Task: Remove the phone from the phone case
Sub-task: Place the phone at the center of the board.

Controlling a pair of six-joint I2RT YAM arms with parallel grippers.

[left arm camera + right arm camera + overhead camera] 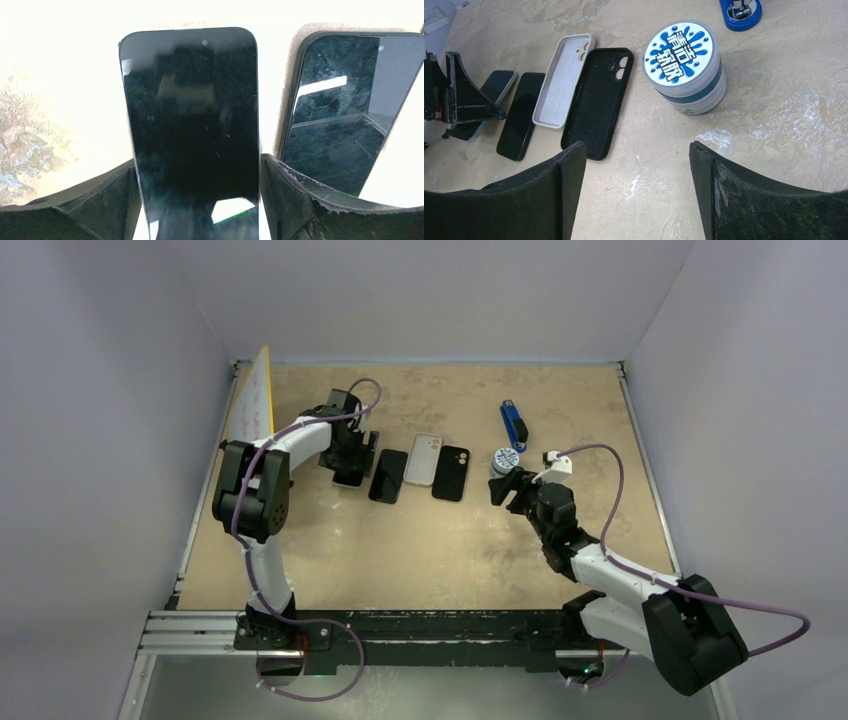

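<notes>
**Left arm.** Your left gripper (197,165) stands with its jaws wide, one finger along each long edge of a phone (190,100) that lies screen up at the left end of a row. The edges sit right against the pads, and you cannot tell whether they clamp the phone or merely flank it. The screen is dark and dusty. Whether a case is on this phone cannot be told.

**Row of items.** Just beside it on the right lies a second phone (340,100), also screen up, its glass scratched. Next come a white case (561,82) and a black case (596,107), both hollow side up and close together.

**Right arm.** Your right gripper (636,150) hangs released, nothing between its fingers, above the table (400,550) near a round jar (684,60). The jar's lid reads 清洁软胶 in blue on white, with blue splashes. Beyond the jar lies a blue tool (513,423).

**Surroundings.** A board (255,405) leans at the left wall near your left arm, its writing too small to read. Walls close the table on the left, far and right sides. A broad stretch of tabletop shows between the row and the arm bases.
</notes>
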